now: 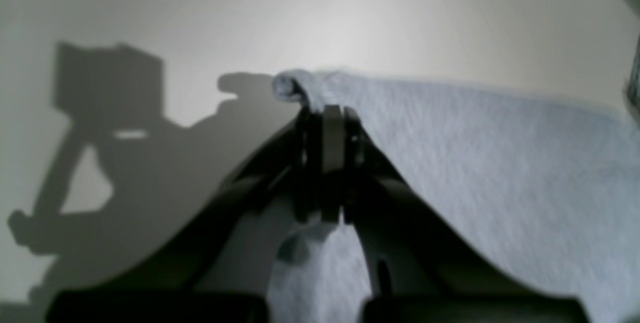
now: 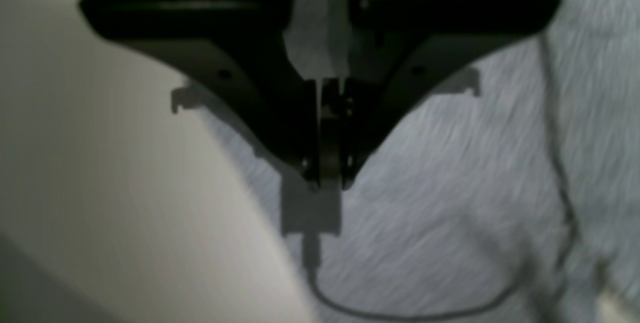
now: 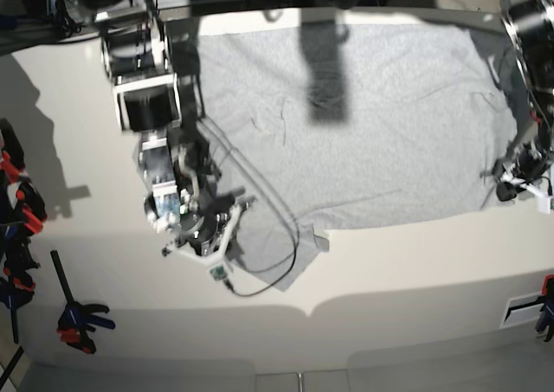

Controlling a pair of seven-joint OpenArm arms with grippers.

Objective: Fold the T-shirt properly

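Note:
The light grey T-shirt (image 3: 363, 124) lies spread flat over the far half of the white table (image 3: 389, 262), plain side up. At its right lower corner, my left gripper (image 3: 509, 184) is shut on the T-shirt (image 1: 500, 163). In the left wrist view a small roll of cloth pokes out past the left gripper (image 1: 331, 113). My right gripper (image 3: 216, 223) hangs over the shirt's left lower edge. In the right wrist view the right gripper (image 2: 327, 178) is shut just above the T-shirt (image 2: 450, 188), beside its edge. Whether it pinches any cloth does not show.
A black cable (image 3: 286, 253) trails from the right arm across the shirt's lower left corner. Orange and blue clamps (image 3: 17, 210) and another clamp (image 3: 78, 318) lie at the table's left edge. The arm bases and gear stand along the far edge.

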